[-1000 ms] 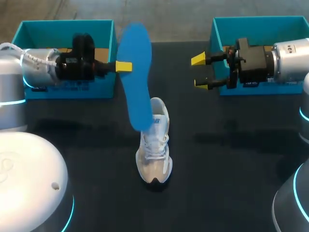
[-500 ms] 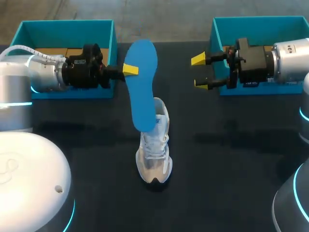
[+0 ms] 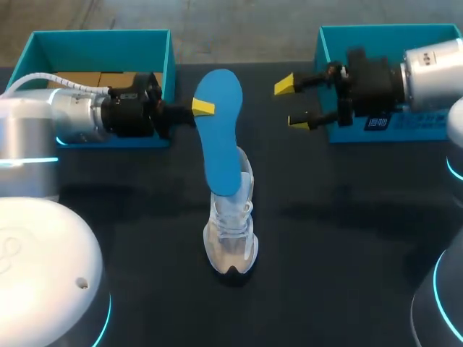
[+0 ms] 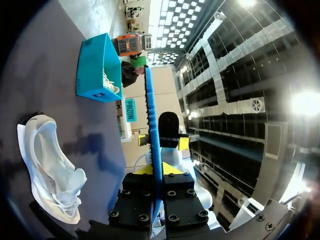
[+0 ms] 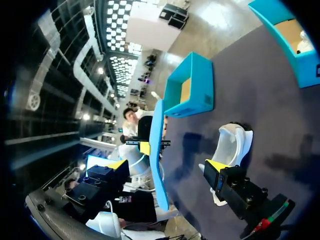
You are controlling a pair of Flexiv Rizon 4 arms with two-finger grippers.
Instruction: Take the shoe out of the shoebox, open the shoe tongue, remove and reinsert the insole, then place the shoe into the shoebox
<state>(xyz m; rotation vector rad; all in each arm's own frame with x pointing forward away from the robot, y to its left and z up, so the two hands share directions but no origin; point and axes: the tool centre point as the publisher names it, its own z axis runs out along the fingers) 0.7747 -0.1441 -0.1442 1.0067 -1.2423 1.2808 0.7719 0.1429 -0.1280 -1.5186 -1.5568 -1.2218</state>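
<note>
Head view, containers first.
- Left box (image 3: 100, 42), teal, upper left of frame. Brown floor shows inside; the left arm (image 3: 65, 119) crosses its front wall and hides the rest.
- Right box (image 3: 391, 32), teal, upper right of frame. The right arm (image 3: 427, 69) covers most of the inside. In the left wrist view something white shows over this box's rim, well ahead of the fingers; I cannot tell what it is.

Task things.
- Shoe (image 3: 231, 238), white and grey, stands on the table (image 3: 340, 275) at frame centre, toe toward the lower edge, well apart from both boxes.
- Insole (image 3: 221, 137), blue, is held up in the air, long axis running from upper centre down to the shoe's collar. Its lower end overlaps the collar; I cannot tell whether they touch.

Fingers.
- Left fingers (image 3: 202, 108) are clamped on the insole's left edge near its upper end, just right of the left box's corner. In the left wrist view the insole runs edge-on straight out from between them, with the shoe lying off to one side and lower.
- Right fingers (image 3: 291, 103) are spread and hold nothing, just left of the right box's left wall, tips pointing at the insole but well apart from it.

Room.
- A gap lies between the two boxes; the insole's top sits in it.
- Dark table shows on both sides of the shoe and toward the lower edge.
</note>
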